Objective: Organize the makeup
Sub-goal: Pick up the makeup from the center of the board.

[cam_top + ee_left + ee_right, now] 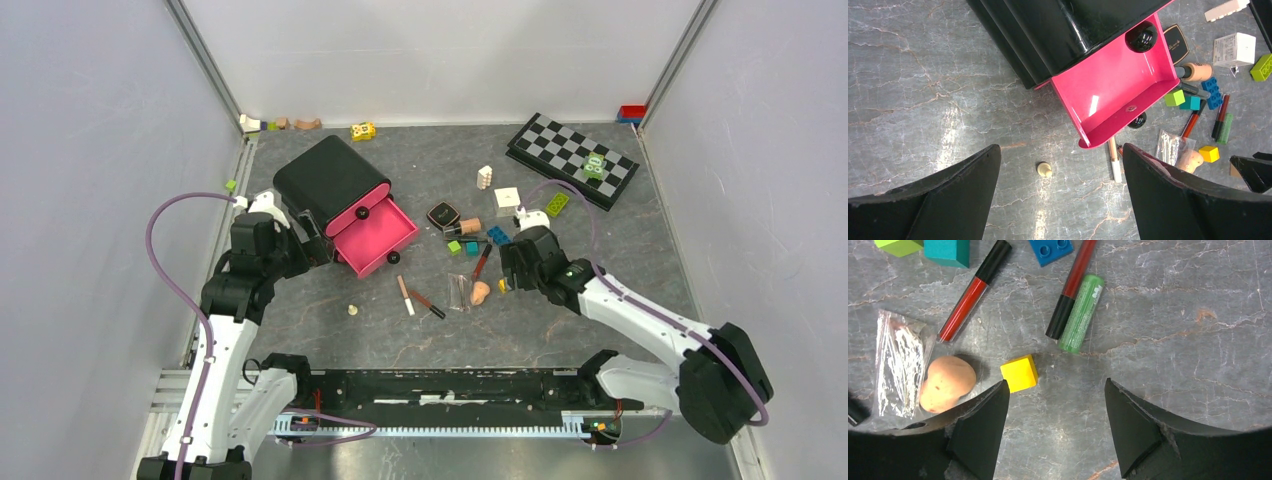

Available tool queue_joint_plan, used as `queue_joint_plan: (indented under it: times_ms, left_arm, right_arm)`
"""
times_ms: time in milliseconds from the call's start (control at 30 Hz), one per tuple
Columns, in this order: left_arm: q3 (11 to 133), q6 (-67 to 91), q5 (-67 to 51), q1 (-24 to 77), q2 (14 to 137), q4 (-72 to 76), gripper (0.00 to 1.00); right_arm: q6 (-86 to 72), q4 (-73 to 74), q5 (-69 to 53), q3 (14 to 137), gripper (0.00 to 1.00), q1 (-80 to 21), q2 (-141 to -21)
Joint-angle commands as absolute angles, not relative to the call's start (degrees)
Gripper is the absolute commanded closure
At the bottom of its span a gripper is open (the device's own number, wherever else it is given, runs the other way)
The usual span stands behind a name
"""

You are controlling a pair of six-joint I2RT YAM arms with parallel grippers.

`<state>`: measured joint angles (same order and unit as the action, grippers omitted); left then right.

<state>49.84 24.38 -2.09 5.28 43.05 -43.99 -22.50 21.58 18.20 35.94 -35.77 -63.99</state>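
makeup (442, 214) scattered: 2 red-and-black tubes (971, 292), green stick (1081, 312) (touching 1 tube), peach sponge (947, 382); left gripper (1060, 147), right gripper (1055, 390) spread

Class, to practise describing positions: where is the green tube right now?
In the right wrist view, the green tube lies ahead of the right gripper, alongside a red-and-black tube, the yellow block at its lower left.

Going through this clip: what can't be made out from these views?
- Black organizer: upper drawer shut, contents hidden in every view.
- Compact: lid print too small from the top; pink drawer covers part in the left wrist view.
- Clear bag: contents lost in glare, right wrist view.
- Black object at right wrist view's left edge: cut off.
- Pieces along the back wall: too small, top view.
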Motion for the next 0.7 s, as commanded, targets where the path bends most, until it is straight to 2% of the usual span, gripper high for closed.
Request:
queue_joint_plan:
  times_ms: [0,400,667]
  left_arm:
    - [49.7,22.7,-2.6,5.4,43.0,-41.7,0.03]
    - [49.7,22.7,-2.6,5.4,43.0,-41.7,0.03]
    - [49.8,22.7,-2.7,5.4,43.1,-41.7,0.03]
  right_arm:
    - [-20.7,20.9,19.0,41.8,0.25,-34.5,-68.5]
    - [-22.5,17.0,9.4,46.6,0.44,-30.8,-77.8]
    - [-23.0,18.2,11.1,47.9,0.47,-28.7,-80.7]
